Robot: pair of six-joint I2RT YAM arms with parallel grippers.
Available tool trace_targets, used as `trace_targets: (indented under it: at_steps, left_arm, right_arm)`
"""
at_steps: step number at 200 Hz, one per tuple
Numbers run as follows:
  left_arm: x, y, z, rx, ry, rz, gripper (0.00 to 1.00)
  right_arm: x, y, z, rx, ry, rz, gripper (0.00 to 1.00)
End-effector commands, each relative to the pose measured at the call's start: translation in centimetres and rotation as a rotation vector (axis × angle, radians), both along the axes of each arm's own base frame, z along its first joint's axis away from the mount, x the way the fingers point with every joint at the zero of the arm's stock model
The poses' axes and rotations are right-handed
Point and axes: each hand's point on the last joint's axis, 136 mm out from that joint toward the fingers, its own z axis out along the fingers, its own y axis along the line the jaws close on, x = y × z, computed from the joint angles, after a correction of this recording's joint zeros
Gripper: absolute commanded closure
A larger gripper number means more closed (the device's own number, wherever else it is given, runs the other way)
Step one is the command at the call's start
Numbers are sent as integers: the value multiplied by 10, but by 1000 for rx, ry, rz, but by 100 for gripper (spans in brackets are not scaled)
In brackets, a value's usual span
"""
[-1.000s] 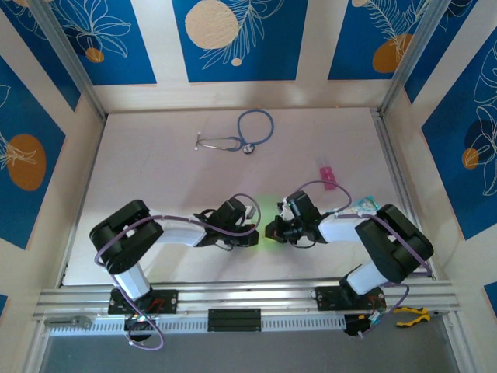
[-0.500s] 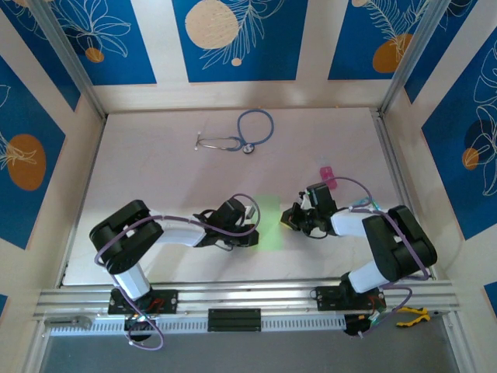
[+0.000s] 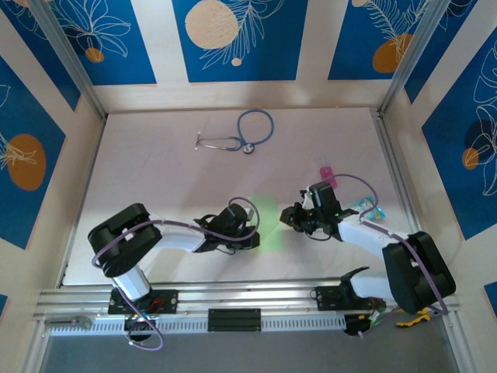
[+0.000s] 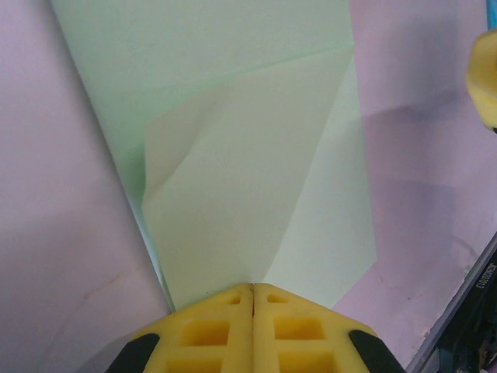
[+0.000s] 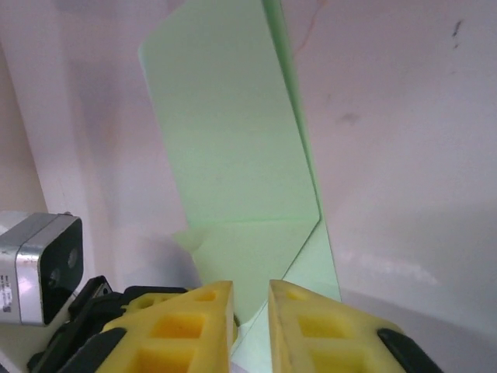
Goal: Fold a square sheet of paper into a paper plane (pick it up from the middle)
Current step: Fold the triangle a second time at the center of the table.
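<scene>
Paper lying half-folded; left gripper clenched, pinning its edge; right gripper standing slightly parted, so paper risking springing open.

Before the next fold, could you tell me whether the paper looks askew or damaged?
On the square sheet of paper, the folded flap looks uneven: ahead of the left gripper, one edge kinks with a stray wrinkle instead of running straight.

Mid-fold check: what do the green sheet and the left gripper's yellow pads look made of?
Green sheet: thin matte paper, judging by its sharp creases and folded flap. Left gripper pads: probably moulded yellow plastic or rubber, matte, with square recesses.
</scene>
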Motion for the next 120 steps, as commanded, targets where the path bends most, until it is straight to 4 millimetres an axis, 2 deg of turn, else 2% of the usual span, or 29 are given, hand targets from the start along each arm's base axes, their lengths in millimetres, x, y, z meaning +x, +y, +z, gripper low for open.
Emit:
trace_targets:
  at_steps: [1,23,49,82,120]
  left_arm:
    - [10,5,21,31,-74,30,92]
    - [18,9,37,80,-137,-21,88]
    - [28,11,41,100,-146,-76,87]
    - [31,6,33,103,-116,-150,88]
    - [42,11,21,143,-113,-143,88]
  right_arm:
    - [-19,-8,-5,-45,80,-29,80]
    - [-33,-9,-7,-50,117,-35,80]
    - [-44,-11,-12,-82,166,-63,75]
    - [-55,-9,-17,-91,217,-77,71]
    - [-64,-2,-22,-103,268,-56,71]
